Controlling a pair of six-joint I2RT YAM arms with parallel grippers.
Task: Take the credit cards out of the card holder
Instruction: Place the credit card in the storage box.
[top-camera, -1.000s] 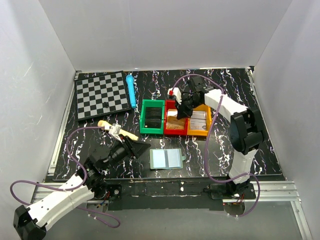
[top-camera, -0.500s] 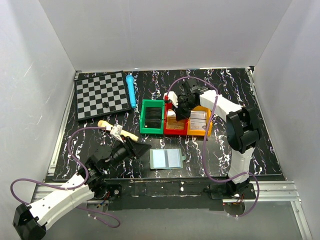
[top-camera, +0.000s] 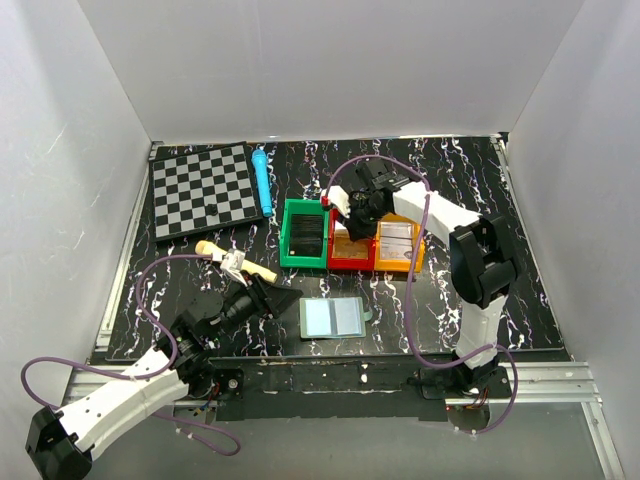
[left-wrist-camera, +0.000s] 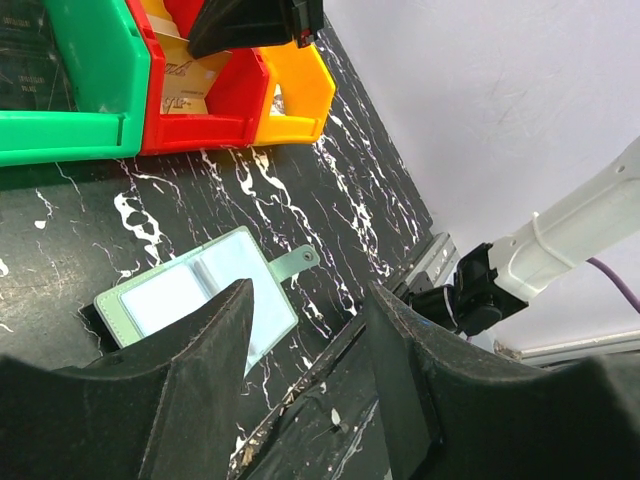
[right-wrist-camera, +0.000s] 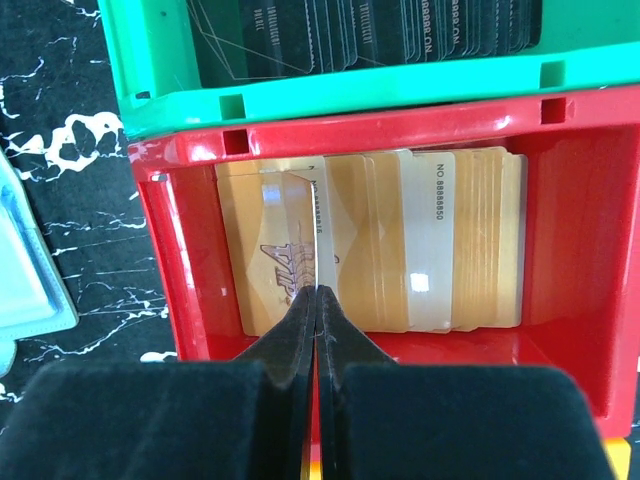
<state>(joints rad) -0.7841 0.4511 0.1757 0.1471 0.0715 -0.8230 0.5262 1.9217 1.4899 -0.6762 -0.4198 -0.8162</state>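
Small flat bifold card holder (top-camera: 335, 318), grey-green edge and side tab, lies open and flat on the black white-veined table (top-camera: 440, 300). Its two pale blue panels face up, near the front edge and in front of the row of bins. No card shows on the panels. Your left gripper (top-camera: 275, 298) hangs low just to its left, apart from it. In the left wrist view the fingers (left-wrist-camera: 210, 380) stand partly spread with nothing between them, and the holder sits mostly left of the gap. Your right gripper (top-camera: 355, 212) is over the red plastic bin (top-camera: 352, 263), the middle one of three. Its tips (right-wrist-camera: 318, 292) are pressed together, gripping a thin card seen edge-on, right above a fanned stack of gold cards (right-wrist-camera: 370, 240) lying in that bin. Whether the tips touch the top card cannot be told. The green plastic bin (top-camera: 303, 262) on the left holds dark cards (right-wrist-camera: 370, 35). The orange plastic bin (top-camera: 395, 265) on the right holds pale ones. Farther out, at back left, lie a black-and-grey chequered board (top-camera: 200, 188) and a blue marker (top-camera: 262, 182) just beside it. A tan stick-shaped object (top-camera: 235, 262) lies behind the left gripper.
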